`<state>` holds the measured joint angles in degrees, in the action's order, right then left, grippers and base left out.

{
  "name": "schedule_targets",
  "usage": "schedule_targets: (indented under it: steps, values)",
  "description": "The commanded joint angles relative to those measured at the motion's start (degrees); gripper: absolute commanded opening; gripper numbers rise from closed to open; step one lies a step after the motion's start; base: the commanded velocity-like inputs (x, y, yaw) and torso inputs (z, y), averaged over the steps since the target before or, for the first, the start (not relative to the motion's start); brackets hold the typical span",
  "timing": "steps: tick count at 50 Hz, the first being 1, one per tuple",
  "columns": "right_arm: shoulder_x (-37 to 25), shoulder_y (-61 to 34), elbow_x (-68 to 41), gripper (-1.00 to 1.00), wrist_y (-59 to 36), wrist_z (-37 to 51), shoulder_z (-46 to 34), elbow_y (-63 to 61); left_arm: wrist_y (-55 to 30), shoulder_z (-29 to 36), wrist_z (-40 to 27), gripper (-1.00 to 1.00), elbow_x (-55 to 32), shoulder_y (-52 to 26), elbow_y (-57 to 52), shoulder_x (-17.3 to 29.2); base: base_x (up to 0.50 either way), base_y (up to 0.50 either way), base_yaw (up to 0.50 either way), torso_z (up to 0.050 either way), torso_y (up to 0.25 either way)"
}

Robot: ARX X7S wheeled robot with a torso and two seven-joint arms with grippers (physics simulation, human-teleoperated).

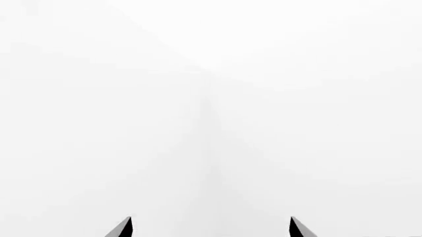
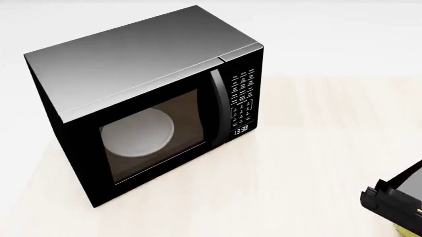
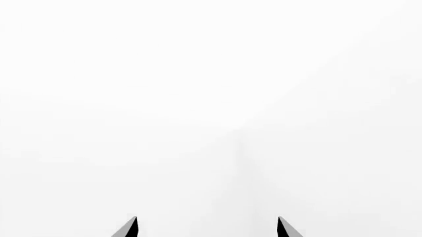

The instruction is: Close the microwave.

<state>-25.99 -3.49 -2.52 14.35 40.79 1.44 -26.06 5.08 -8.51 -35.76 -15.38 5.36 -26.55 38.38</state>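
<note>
The microwave [image 2: 142, 94] is a glossy black box standing on a pale wooden table [image 2: 316, 148] at the left of the head view. Its windowed door [image 2: 155, 133] lies flush against the front, with the curved handle [image 2: 218, 106] beside the keypad [image 2: 242, 96] and the clock display [image 2: 240, 130]. The white turntable plate [image 2: 138, 132] shows through the window. My left gripper [image 1: 211, 219] is open and empty, facing only a blank white surface. My right gripper [image 3: 207, 219] is also open and empty, facing blank white. Neither gripper's fingers show in the head view.
A black part of my right arm [image 2: 396, 200] enters the head view at the lower right, well away from the microwave. A small yellow-green bit [image 2: 403, 230] shows under it. White wall lies behind the table.
</note>
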Motion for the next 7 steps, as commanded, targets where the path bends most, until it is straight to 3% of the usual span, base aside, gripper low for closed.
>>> schedule_targets:
  steps: [1, 7]
  values:
    - [0.2, -0.5, 2.1, 1.0, -0.8, 0.7, 2.7, -1.9, -0.7, -3.5, -1.4, 1.0, 0.9, 0.1, -1.4, -0.8, 0.0, 0.0, 0.0, 0.0, 0.0]
    - [0.2, -0.2, 2.3, 1.0, -0.5, 0.8, 2.7, -2.0, -0.6, -2.7, -1.4, 1.0, 1.6, 0.1, -0.9, -1.3, 0.0, 0.0, 0.0, 0.0, 0.0]
